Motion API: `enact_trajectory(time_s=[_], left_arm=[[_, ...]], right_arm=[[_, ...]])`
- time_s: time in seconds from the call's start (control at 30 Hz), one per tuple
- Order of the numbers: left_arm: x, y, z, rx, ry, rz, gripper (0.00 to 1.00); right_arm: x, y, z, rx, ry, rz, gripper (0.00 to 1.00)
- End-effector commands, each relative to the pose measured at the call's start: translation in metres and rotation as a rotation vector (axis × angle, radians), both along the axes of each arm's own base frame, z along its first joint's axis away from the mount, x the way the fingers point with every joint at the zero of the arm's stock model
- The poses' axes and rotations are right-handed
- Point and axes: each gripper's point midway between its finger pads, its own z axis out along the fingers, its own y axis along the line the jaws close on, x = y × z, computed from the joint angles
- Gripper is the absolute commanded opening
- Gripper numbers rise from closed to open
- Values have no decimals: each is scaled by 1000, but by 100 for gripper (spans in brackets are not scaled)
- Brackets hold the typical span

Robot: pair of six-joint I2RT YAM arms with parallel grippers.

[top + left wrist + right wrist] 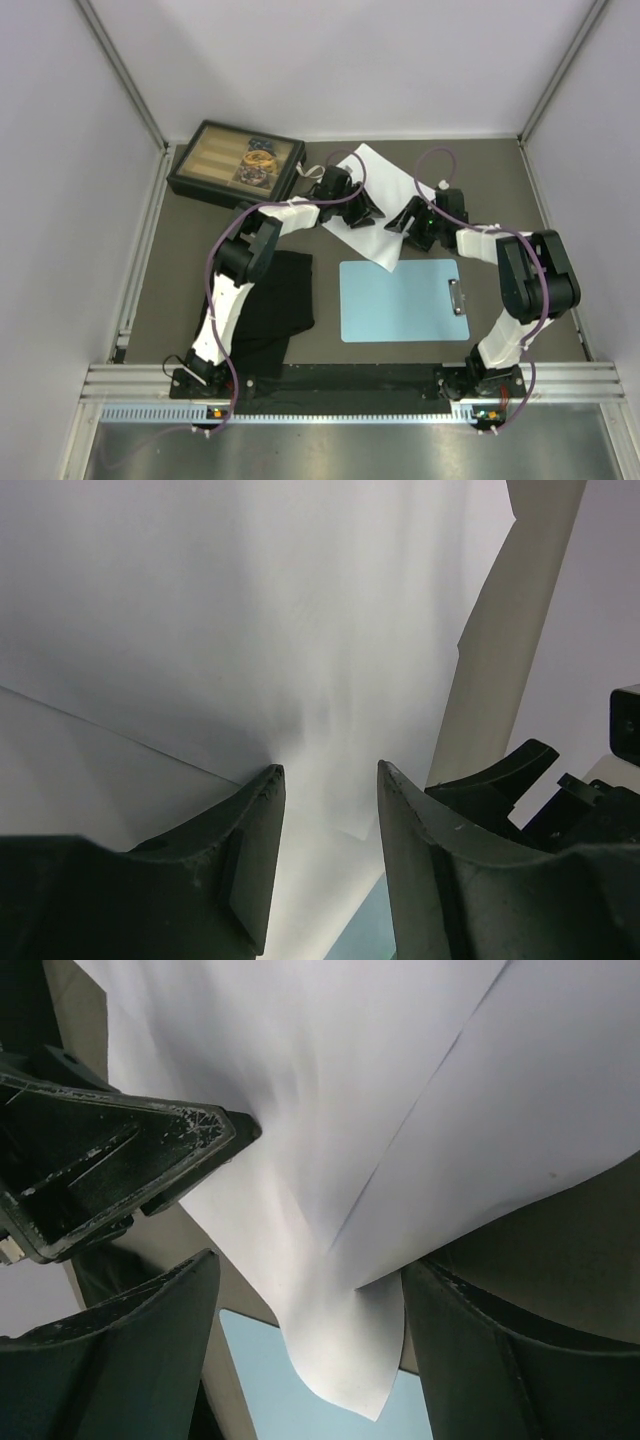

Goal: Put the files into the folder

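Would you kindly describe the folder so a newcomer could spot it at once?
Start from the grey table and look toward its near edge, right of the black cloth. The folder lies flat there: a light-blue clipboard, alone in having a small silver clip on its right short edge.

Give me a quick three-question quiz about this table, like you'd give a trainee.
1. True or false: the white sheets are tucked under the blue clipboard's metal clip.
2. What lies closest to the left arm's base? A) black cloth B) metal clip C) white sheets
3. Fill in: the clip sits on the clipboard's ___ short edge, by the robot's own sides.
Key: 1 false; 2 A; 3 right.
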Motion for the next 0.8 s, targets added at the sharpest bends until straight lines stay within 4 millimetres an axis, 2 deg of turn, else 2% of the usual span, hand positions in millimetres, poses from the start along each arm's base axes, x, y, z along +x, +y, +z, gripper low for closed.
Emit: enact_trajectory(time_s=[0.0, 0.13, 0.17, 0.23, 0.37, 0.4, 0.43, 0.6, 0.77], left_arm=[[-15, 19, -71, 117, 137, 37, 48], [-9, 20, -71, 84, 136, 77, 48], [-8, 21, -73, 78, 149, 93, 48], [-5, 20, -74, 58, 149, 108, 48], [2, 16, -76, 8, 178, 142, 48], [2, 16, -80, 3, 189, 143, 48], [3, 15, -81, -4, 195, 143, 48], [17, 14, -74, -30, 187, 169, 47], [24, 11, -74, -41, 184, 177, 47]], right_arm=[[16, 6, 28, 57, -144, 29, 74], [19, 4, 36, 122, -163, 0, 76], [16, 2, 32, 136, -154, -12, 78], [21, 0, 40, 195, -189, -29, 78], [25, 1, 42, 265, -214, -32, 79], [21, 1, 37, 276, -205, -37, 79], [23, 1, 42, 293, -233, -44, 79], [10, -2, 27, 280, -207, -51, 79], [8, -2, 26, 289, -223, -48, 77]])
